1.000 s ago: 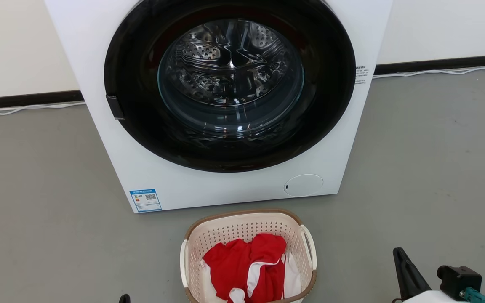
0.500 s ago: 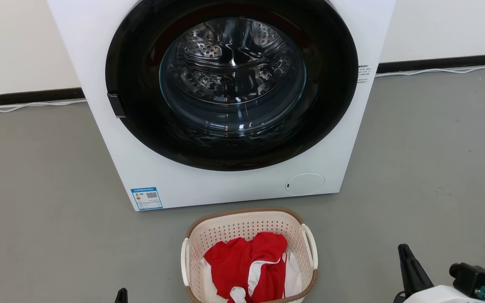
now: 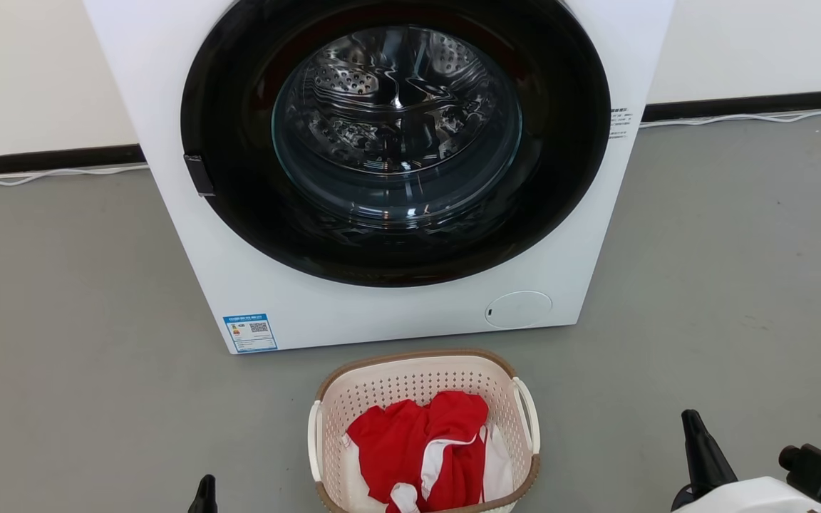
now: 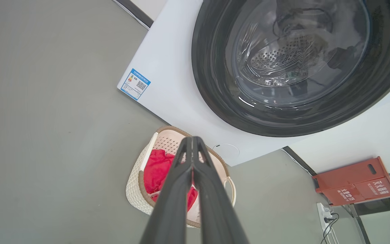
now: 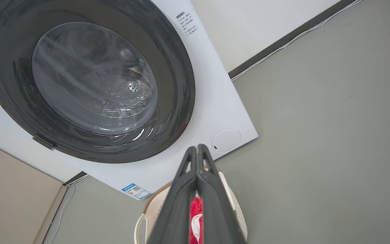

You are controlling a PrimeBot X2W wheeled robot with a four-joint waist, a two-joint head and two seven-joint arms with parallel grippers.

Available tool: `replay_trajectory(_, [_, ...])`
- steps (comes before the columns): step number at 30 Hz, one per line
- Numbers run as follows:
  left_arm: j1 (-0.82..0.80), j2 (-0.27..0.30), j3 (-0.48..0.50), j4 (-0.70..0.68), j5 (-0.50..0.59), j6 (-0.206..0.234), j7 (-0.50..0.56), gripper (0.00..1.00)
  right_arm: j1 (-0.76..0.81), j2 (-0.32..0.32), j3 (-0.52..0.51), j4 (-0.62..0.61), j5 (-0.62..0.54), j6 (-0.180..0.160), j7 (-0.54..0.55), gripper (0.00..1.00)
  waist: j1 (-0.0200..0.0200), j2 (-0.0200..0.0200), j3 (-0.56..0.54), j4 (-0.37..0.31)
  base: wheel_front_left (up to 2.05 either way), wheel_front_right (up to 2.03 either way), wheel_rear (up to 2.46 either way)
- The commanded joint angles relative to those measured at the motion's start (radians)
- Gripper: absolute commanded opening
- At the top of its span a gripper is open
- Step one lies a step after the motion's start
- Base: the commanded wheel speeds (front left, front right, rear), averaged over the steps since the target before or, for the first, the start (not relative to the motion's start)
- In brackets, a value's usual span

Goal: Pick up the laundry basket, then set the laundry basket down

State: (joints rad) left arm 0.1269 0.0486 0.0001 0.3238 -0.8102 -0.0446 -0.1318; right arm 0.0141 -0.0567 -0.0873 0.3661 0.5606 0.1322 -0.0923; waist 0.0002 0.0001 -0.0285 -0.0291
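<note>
Grey floor [image 3: 61, 320] bears laundry basket [image 3: 382, 388] before washing machine [image 3: 353, 320]; left claw [image 4: 192, 140], right claw [image 5: 197, 149] each closed, apparently empty.

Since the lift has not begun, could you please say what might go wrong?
Both the left gripper and right gripper are shut and clear of the laundry basket; its white handles are thin, so a grasp may slip. The basket sits close to the washing machine, so a forward swing could bump it. The red clothes are heaped and might shift.
</note>
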Motion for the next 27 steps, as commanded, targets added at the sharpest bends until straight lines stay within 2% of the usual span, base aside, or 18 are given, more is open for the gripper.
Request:
replay_trajectory(1, [-0.061,0.006,0.019,-0.030,-0.029,-0.013,0.007,0.00,-0.051,-0.008,0.005,-0.034,0.040,-0.001,0.014,0.00,-0.0002,-0.0001,0.001,0.001,0.00,0.00,0.00])
replay_trajectory(27, [-0.117,0.004,0.050,-0.046,-0.276,-0.036,0.084,0.00,-0.074,-0.003,-0.005,-0.062,0.363,-0.001,0.076,0.00,-0.0002,-0.0001,0.011,0.010,0.00,0.00,0.00])
